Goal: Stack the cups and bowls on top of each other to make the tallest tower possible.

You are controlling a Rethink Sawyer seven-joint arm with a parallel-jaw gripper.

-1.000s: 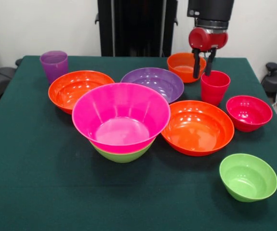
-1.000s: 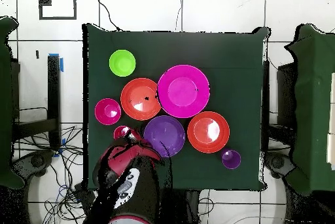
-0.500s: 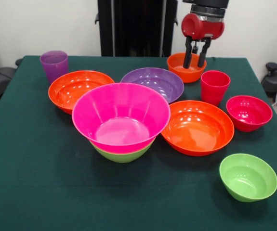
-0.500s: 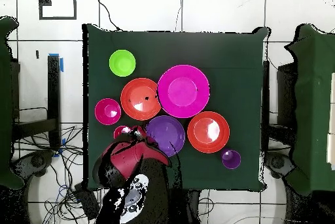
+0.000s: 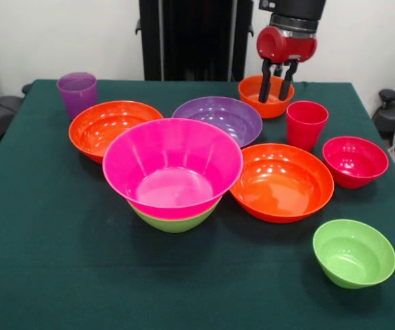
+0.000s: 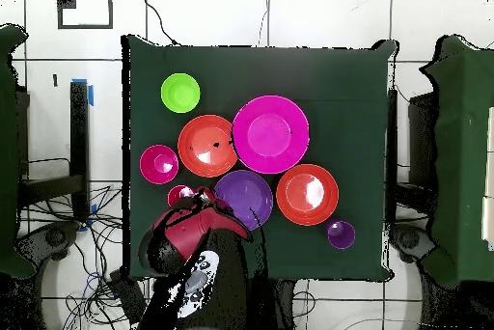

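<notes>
Far left: purple cup (image 5: 77, 93). Centre: tower (image 5: 173, 173), hot pink bowl nested in lime green bowl (image 5: 175, 221). Far right: gripper (image 5: 275, 80), fingers (image 5: 265, 86) apart, hung over small orange bowl (image 5: 266, 96); red-pink cup (image 5: 306, 124) just nearer.

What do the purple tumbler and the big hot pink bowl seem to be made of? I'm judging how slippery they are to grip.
The purple tumbler looks like thin translucent plastic: light seems to pass through its wall. The big hot pink bowl looks like opaque glossy plastic, with a soft sheen on its inner wall. Both probably have smooth, fairly slick surfaces, though looks alone leave that open.
</notes>
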